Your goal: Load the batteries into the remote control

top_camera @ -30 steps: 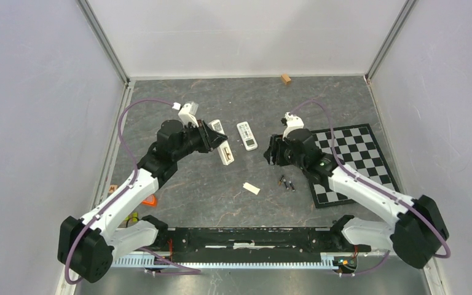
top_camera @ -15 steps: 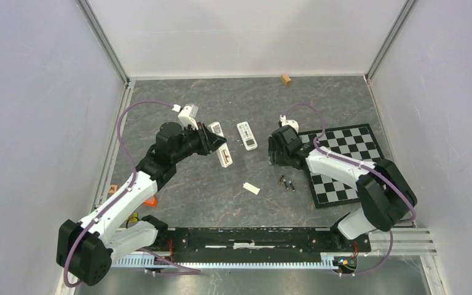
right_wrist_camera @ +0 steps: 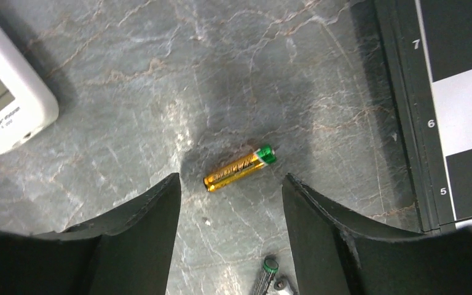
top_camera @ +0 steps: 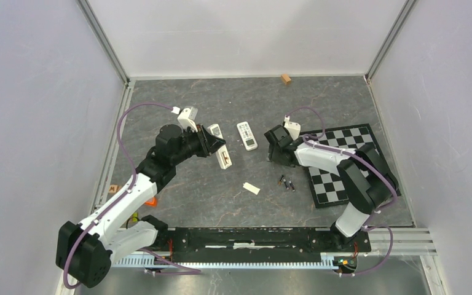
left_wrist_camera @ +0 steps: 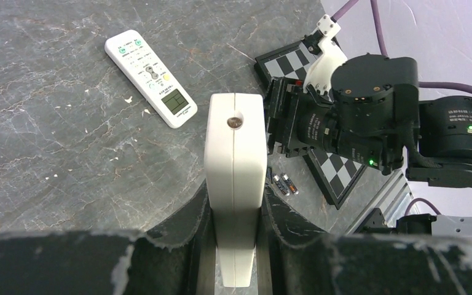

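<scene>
**A:** Status on the battery load?

**B:** It's at the pick of the second cell, one loaded already as far as I can judge. The left gripper is clenched on the remote control and holds it edge-on, clear of the table, in the centre of the left wrist frame. From overhead the remote sits left of centre.

**A:** Is the bay open?

**B:** Yes, the overhead shows it open. A small white slab lies lower centre in the overhead. It could be the cover, but that's a guess.

**A:** Right side?

**B:** The right gripper is released, jaws spread wide and nothing between them. It hovers over the gold battery, which lies flat on the table at mid-frame, slightly diagonal. Two dark batteries sit at the bottom edge, apart from the gold one. The display remote is in the upper left corner and the chessboard runs along the right edge.

**A:** Next move?

**B:** Descend and close on the gold cell. The catch is that its long axis runs nearly along the closing line, so the fingers would meet its ends. I'd roll the wrist so the pads land on its sides, then drop. Then it goes over to the held remote, which needs the bay facing the right arm and the polarity matched.

**A:** Risks?

**B:** The cell can roll or skid on the stone, and the dark pair is close to the lower finger path.
</scene>
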Robot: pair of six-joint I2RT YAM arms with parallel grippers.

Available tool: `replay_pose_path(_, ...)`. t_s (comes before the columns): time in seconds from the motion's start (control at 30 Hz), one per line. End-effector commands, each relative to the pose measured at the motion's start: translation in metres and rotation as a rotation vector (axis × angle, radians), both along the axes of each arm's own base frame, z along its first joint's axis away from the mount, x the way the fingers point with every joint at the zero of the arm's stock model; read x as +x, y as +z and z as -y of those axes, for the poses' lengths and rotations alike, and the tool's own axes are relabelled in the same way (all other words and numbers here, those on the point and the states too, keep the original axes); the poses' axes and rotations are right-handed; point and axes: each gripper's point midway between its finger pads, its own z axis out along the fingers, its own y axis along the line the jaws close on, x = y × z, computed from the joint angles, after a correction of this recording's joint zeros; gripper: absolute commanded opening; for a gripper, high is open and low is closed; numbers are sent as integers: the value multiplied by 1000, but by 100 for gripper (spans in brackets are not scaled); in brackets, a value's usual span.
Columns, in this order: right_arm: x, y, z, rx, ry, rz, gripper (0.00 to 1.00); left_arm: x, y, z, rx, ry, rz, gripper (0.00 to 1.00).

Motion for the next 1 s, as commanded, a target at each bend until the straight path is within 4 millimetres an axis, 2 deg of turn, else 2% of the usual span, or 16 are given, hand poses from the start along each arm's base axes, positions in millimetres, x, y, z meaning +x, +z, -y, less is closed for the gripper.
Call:
replay_pose_path(0.0, 16, 7, 12, -53, -124, 47, 66, 6, 21, -1, -8, 5, 104, 2)
replay_pose_path(0.13, 17, 1, 17, -92, -145, 38, 60, 7, 20, -2, -4, 9, 104, 2)
replay_pose_path(0.27, 15, -3, 17, -101, -139, 20, 42, 7, 19, -3, 0, 12, 101, 2)
replay_pose_path(0.47, 9, -1, 11, -55, -82, 14, 28, 6, 18, -2, -3, 10, 96, 2)
replay_pose_path(0.6, 11, 4, 2, -37, 15, 37, 21, 6, 18, -1, -7, 3, 91, 2)
replay_pose_path(0.67, 11, 3, 0, -36, 51, 37, 23, 5, 18, 0, -10, -4, 88, 2)
replay_pose_path(0.73, 9, 1, 0, -31, 60, 38, 37, 5, 19, 1, -12, -6, 88, 2)
replay_pose_path(0.8, 6, -2, 1, -24, 54, 38, 44, 5, 19, 1, -14, -7, 87, 2)
replay_pose_path(0.97, -2, -7, 5, -35, 45, -1, 42, 5, 19, 2, -15, -9, 87, 2)
